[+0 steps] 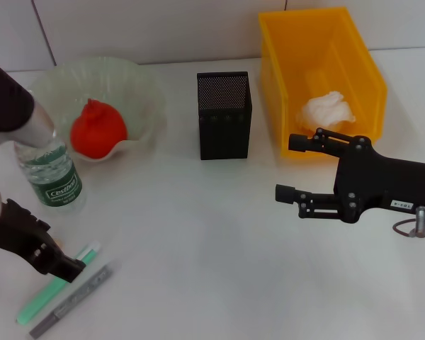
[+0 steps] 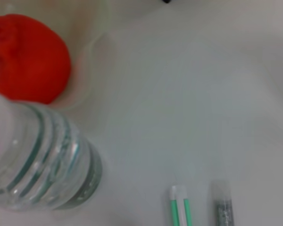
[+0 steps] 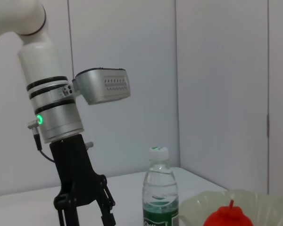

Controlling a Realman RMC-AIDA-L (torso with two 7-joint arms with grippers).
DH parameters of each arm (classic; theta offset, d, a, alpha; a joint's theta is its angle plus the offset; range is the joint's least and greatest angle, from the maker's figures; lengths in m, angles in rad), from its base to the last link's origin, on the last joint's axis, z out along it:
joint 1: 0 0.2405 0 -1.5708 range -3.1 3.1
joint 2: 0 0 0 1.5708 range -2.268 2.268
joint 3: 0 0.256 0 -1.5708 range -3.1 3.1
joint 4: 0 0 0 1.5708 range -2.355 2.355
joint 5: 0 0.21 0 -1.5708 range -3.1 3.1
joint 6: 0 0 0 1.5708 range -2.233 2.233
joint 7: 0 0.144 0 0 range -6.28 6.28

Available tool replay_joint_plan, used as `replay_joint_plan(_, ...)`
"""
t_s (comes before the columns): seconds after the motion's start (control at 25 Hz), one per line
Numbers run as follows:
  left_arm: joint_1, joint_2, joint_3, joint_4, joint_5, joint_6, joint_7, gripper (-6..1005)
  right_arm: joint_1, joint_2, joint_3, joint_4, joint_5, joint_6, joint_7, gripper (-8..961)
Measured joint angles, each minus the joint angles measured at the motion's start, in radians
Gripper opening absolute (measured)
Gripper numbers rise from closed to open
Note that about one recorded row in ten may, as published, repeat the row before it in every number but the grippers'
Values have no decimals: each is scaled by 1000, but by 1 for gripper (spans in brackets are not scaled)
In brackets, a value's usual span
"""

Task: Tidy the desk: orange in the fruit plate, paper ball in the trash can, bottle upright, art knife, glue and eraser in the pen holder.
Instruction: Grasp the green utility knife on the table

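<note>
The orange lies in the translucent fruit plate at the back left. In front of it the bottle stands upright. The white paper ball rests inside the yellow trash can. A black mesh pen holder stands mid-table. Near the front left lie a green-and-white art knife and a grey glue stick. My left gripper hovers over their far ends, open. My right gripper is open and holds nothing, in front of the trash can. The eraser is out of view.
White wall panels run along the back of the table. A white tabletop lies between the pen holder and the front edge. My right arm's black body reaches in from the right side.
</note>
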Motion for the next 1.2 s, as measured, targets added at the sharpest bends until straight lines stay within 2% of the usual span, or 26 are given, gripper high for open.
replay_joint_plan(0.08,0,0,46,10,17,0,-18,779,6,0,0,7,0,3,-1,837)
replay_joint_plan(0.24,-2,-1,75,18,31,0,-32,777,12,-1,0,17,0,3,-1,836)
replay_joint_plan(0.76,-10,-2,92,6,37,-34,-77,771,13,0,8,24,0,10,-1,835)
replay_joint_plan(1.2,-16,-3,110,-72,62,-86,-86,766,14,0,11,33,0,11,-1,836)
